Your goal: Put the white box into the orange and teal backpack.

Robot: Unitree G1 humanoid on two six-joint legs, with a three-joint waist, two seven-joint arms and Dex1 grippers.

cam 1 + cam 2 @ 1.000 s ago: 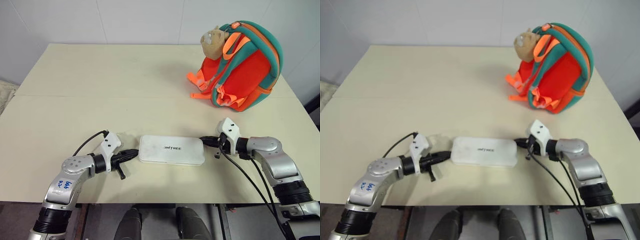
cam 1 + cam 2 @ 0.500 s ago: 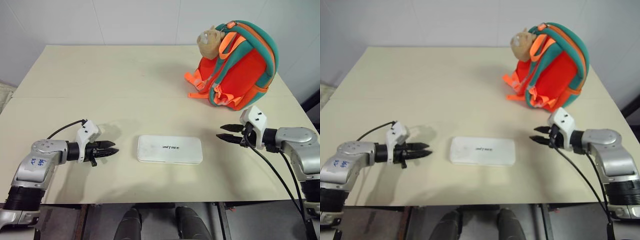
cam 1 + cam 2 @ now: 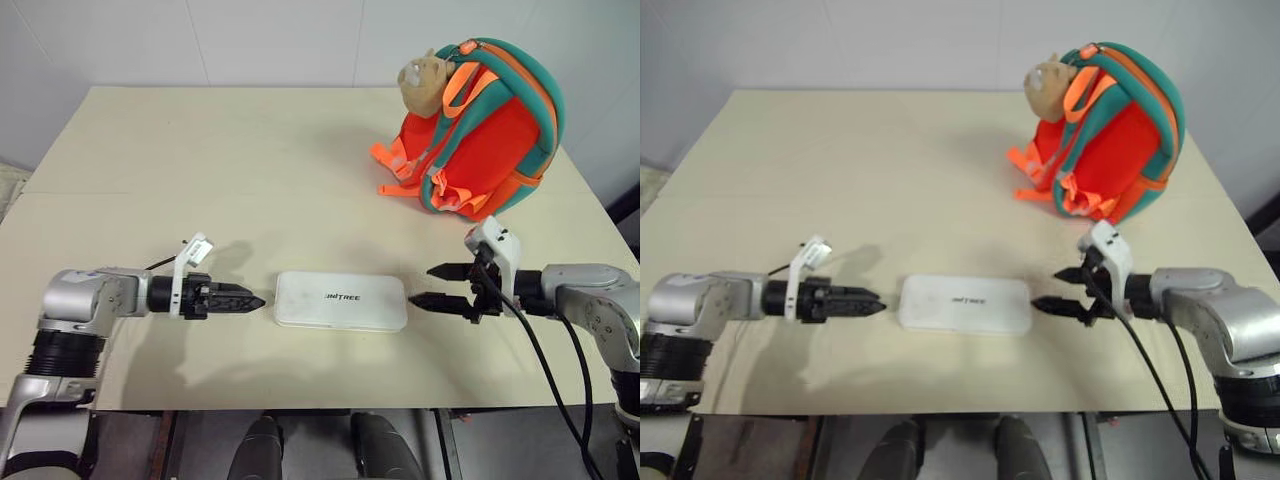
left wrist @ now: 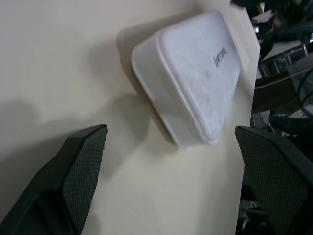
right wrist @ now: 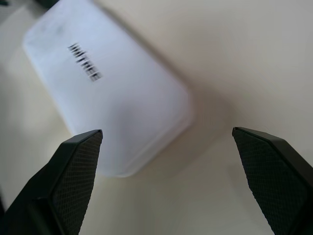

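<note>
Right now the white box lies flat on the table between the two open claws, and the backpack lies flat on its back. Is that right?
Not quite. The orange and teal backpack stands upright, as the left eye view shows. The white box does lie flat on the table between the open left gripper and right gripper.

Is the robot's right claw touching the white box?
Apart. The left eye view shows bare table between the right end effector and the white box.

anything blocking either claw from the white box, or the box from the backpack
Nothing visible. The left claw and right claw sit open at opposite short ends of the white box, with only bare table in each gap. The table between the box and the orange and teal backpack is bare too.
</note>
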